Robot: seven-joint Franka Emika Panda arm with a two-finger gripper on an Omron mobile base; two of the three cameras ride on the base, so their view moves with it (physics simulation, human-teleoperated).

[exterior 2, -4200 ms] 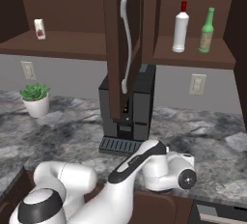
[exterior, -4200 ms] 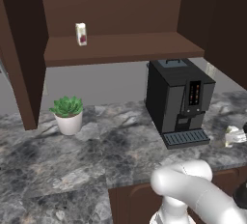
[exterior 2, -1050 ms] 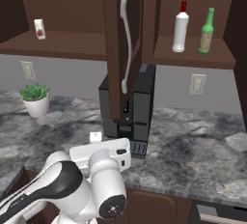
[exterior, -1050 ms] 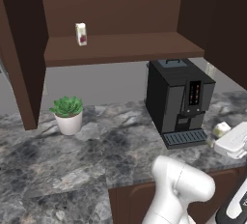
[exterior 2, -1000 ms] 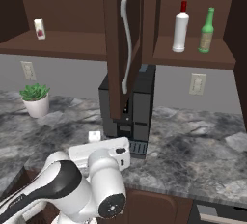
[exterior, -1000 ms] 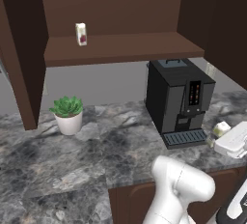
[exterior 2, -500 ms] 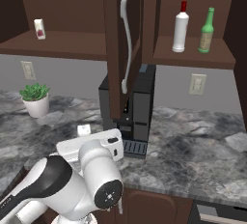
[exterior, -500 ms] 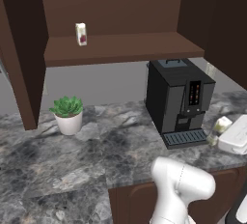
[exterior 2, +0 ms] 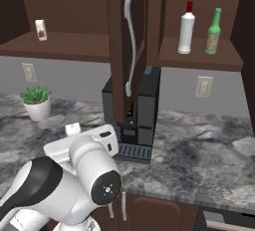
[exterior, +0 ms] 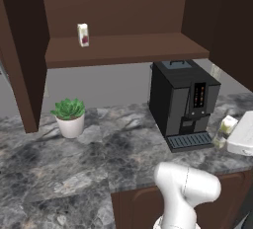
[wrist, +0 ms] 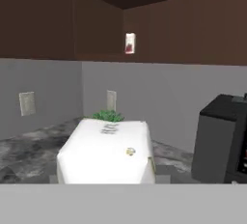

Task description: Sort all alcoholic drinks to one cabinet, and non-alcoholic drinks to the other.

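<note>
since a moment ago my hand has swung further right, carrying the cream carton (wrist: 107, 151). my fingers hold it, half closed, near the counter's right edge. its shelf in the wide cabinet (exterior: 123, 50) lies up and left.

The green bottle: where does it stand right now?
In the right base view, the green bottle stands upright on the shelf of the narrower cabinet, at the right, just beside the white bottle with a red cap.
</note>
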